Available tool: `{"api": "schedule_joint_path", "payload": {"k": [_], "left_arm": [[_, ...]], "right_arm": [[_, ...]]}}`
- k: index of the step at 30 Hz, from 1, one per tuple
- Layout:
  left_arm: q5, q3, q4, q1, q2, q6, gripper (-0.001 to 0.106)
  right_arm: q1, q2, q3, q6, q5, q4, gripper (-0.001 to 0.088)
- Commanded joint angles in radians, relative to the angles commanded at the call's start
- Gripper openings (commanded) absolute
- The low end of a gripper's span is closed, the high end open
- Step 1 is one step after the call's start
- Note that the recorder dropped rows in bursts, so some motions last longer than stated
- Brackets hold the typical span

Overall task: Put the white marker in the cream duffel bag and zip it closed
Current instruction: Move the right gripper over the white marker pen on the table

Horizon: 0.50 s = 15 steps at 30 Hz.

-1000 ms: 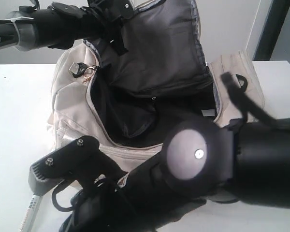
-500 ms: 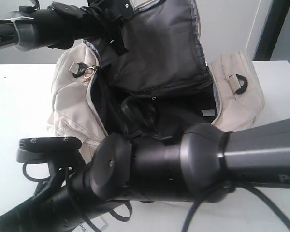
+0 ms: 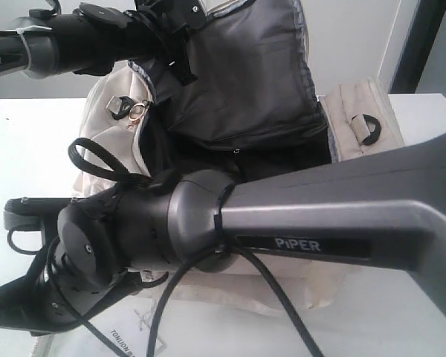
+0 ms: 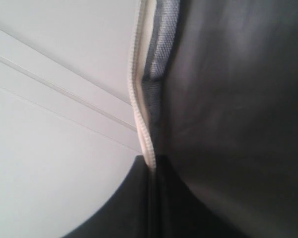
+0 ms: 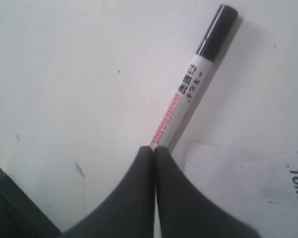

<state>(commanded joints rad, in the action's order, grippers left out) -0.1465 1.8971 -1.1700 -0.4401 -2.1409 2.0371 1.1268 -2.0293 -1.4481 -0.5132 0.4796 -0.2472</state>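
One wrist view shows white marker (image 5: pixel 188 99), right jaws closed, left jaws clamping cream duffel bag (image 3: pixel 349 119)

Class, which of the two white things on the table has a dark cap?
The slim white marker, round-barrelled with a black cap; the flat white printed paper tag beside it has none.
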Motion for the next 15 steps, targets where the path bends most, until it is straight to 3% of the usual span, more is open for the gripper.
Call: {"api": "schedule_joint_path", "payload": {"k": [15], "left_arm": [[0.000, 0.000, 0.000, 0.000, 0.000, 0.000, 0.000]], "right_arm": [[0.006, -0.100, -0.079, -0.067, -0.026, 0.012, 0.0000]]}}
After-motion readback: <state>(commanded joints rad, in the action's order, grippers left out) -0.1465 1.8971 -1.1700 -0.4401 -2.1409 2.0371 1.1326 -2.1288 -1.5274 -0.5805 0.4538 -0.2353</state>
